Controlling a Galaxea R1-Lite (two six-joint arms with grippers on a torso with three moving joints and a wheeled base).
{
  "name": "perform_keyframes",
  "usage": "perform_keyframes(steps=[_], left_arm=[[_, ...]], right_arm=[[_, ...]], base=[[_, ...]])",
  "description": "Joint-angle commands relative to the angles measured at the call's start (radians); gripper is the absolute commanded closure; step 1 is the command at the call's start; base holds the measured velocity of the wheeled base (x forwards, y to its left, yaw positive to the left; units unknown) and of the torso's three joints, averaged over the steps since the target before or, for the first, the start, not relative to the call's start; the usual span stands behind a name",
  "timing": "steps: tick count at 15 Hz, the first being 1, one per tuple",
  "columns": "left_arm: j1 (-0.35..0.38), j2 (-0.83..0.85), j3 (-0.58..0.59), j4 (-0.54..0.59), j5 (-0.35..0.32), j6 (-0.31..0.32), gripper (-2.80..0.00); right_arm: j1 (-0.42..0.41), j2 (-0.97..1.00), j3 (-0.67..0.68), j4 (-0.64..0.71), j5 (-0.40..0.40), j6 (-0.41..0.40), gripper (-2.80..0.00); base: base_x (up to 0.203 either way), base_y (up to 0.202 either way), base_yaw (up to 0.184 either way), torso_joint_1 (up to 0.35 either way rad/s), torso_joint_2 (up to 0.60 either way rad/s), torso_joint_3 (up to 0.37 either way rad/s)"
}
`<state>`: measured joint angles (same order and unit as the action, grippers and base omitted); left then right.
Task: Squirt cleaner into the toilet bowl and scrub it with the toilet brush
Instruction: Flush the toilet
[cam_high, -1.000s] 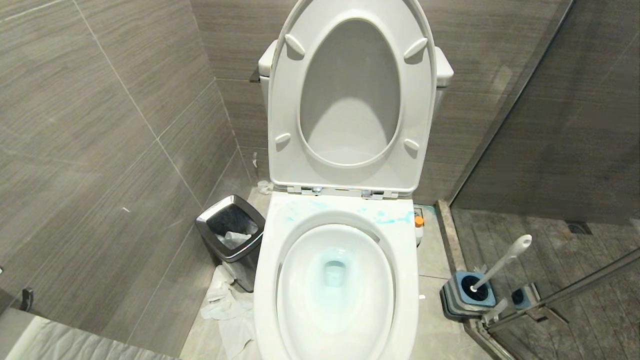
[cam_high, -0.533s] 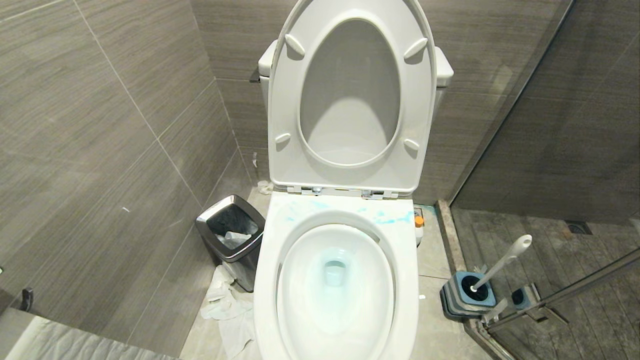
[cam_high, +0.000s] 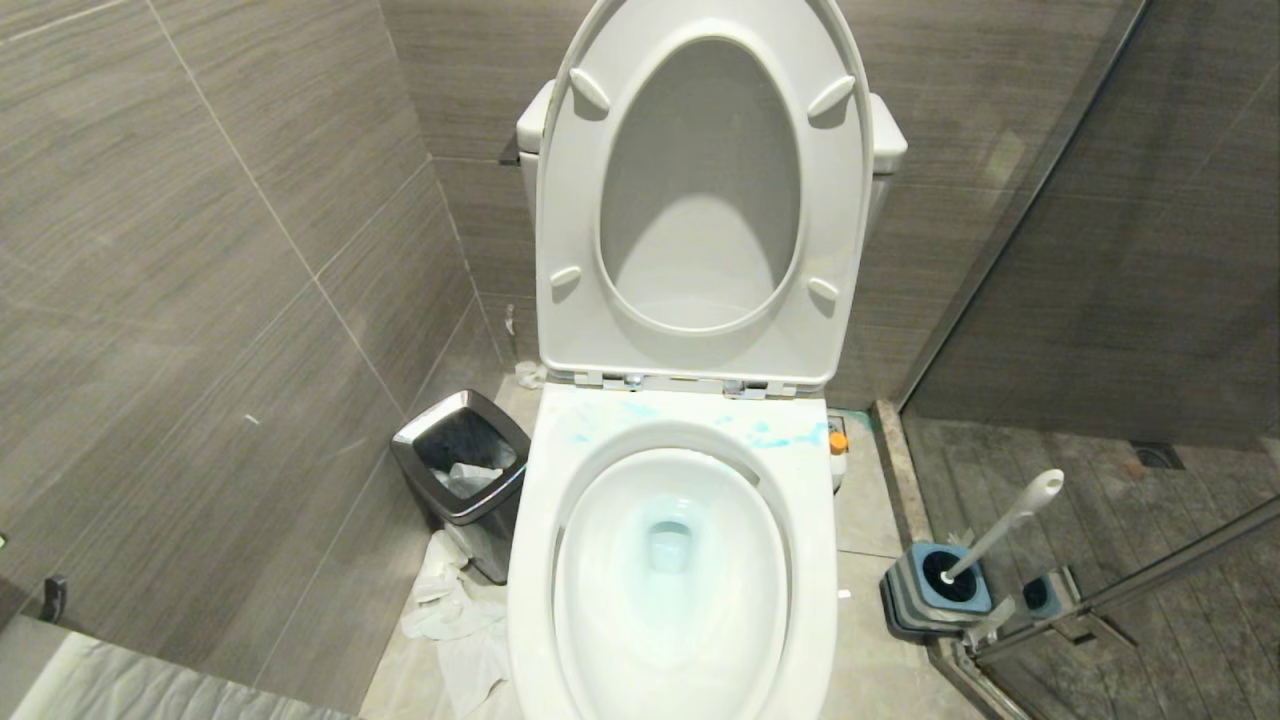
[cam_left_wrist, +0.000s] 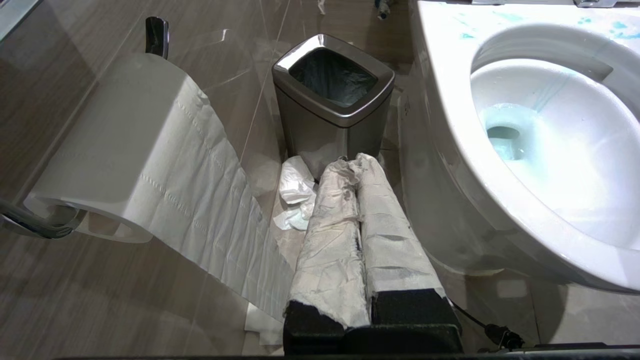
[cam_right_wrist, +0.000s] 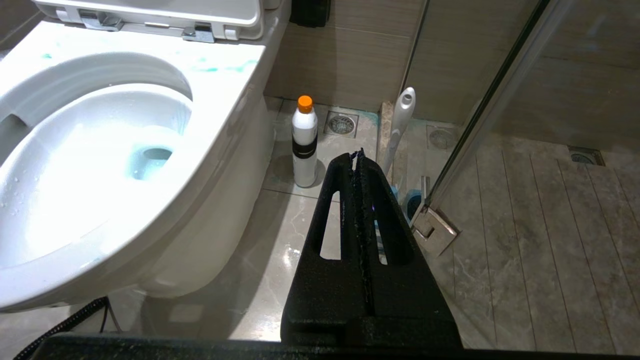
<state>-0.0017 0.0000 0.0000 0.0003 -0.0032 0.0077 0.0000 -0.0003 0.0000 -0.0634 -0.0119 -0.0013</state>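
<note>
The right hand (cam_right_wrist: 358, 159) hangs low beside the toilet, its two black fingers pressed together with nothing between them, pointing forward along the floor. Just ahead of its tip and slightly toward the toilet stands the cleaner bottle (cam_right_wrist: 304, 142), upright on the floor tiles, orange cap up, close against the outer wall of the toilet bowl (cam_right_wrist: 125, 240). Its long axis is vertical, so a grasp from the side around the body looks the natural approach, and the fingers would have to part first. Just past the fingertip on the other side, the toilet brush (cam_right_wrist: 400, 125) leans in its holder beside the glass shower door (cam_right_wrist: 492, 95), handle tilted up and away from the bowl.

The left hand (cam_left_wrist: 356, 162), fingers wrapped in white paper and shut together on nothing, sits on the far side of the bowl, facing the waste bin (cam_left_wrist: 334, 95) and the paper roll (cam_left_wrist: 125, 145). The bowl lies between it and the bottle, so the right arm is clearly the nearer one.

Blue smears already mark the rim.
</note>
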Motion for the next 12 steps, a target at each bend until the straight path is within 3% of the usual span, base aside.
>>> perform_keyframes(steps=[1, 12], left_arm=[[0.000, 0.000, 0.002, 0.000, 0.000, 0.000, 0.00], [0.000, 0.000, 0.002, 0.000, 0.000, 0.006, 0.00]], right_arm=[[0.000, 0.000, 0.025, -0.001, 0.000, 0.000, 0.00], [0.000, 0.000, 0.025, -0.001, 0.000, 0.001, 0.00]], base=[[0.000, 0.000, 0.000, 0.000, 0.00, 0.000], [0.000, 0.000, 0.000, 0.000, 0.00, 0.000]])
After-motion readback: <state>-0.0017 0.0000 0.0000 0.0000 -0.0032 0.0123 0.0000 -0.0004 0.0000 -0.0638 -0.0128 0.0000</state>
